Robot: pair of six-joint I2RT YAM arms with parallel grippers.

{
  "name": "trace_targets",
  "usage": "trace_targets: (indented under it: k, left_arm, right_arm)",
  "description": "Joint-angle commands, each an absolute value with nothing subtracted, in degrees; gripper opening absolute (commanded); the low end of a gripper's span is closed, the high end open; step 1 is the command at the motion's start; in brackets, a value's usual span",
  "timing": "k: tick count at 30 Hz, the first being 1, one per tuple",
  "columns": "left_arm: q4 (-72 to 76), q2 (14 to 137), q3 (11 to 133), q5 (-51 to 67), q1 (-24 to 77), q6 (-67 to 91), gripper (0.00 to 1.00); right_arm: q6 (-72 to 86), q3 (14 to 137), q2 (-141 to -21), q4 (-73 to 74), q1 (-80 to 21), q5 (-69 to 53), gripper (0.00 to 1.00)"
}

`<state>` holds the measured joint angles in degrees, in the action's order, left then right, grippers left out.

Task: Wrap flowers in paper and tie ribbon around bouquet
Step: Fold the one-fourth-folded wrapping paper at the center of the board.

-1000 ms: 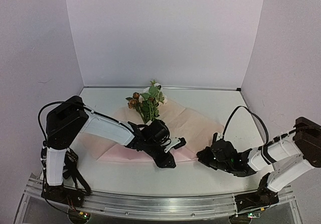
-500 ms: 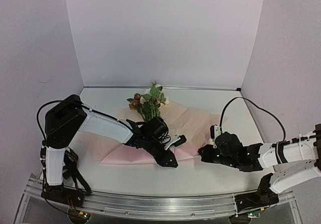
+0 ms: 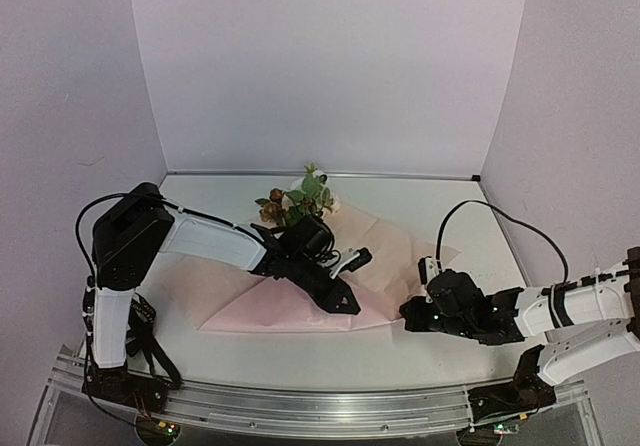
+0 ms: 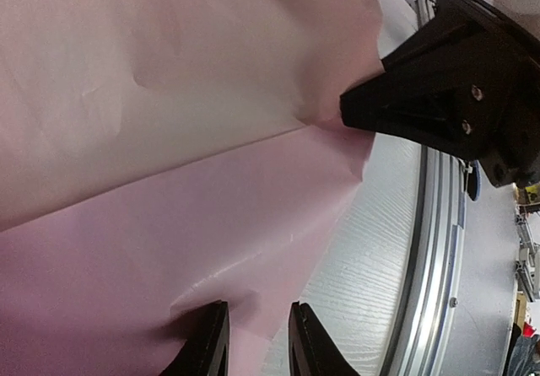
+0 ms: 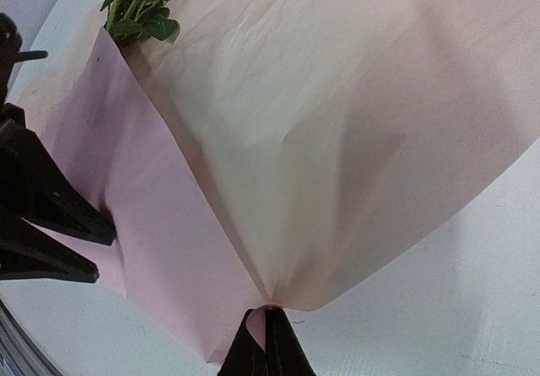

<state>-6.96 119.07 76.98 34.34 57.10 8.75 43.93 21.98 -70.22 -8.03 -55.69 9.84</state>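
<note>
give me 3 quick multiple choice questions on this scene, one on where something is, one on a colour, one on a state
1. Where do the flowers lie?
A. at the far end of the paper
B. at the paper's near edge
C. off the paper entirely

2. What colour is the paper?
A. white
B. pale pink
C. blue

3. How is the right pincer?
A. wide open
B. shut on nothing
C. shut on a corner of the paper

Answers:
1 A: the top view shows the blooms at the sheet's back end, near the rear wall.
2 B: all three views show a pale pink sheet.
3 C: the right wrist view shows its fingers closed where the paper's folds meet.
</note>
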Motion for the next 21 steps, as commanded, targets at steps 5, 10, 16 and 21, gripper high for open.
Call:
trace_targets:
  k: [5, 10, 16, 21]
  left_arm:
    - [-9.64, 124.64, 82.72, 28.71, 57.22, 7.65, 0.26]
    - [-11.45, 126.5, 83.8, 26.04, 57.32, 7.61, 0.26]
    - [-11.26, 126.28, 82.9, 25.56, 57.39, 7.81, 0.27]
    - [-10.77, 124.21, 82.61, 26.25, 57.4, 8.26, 0.28]
  right_arm:
    - [41.76, 21.8, -69.66, -8.26, -56.41, 11.41, 0.0]
    - [40.9, 22.35, -68.51, -8.26, -56.71, 11.87, 0.0]
    - [38.6, 23.68, -66.43, -7.3, -57.41, 12.67, 0.0]
    - [35.82, 26.36, -64.85, -2.78, -57.74, 12.27, 0.0]
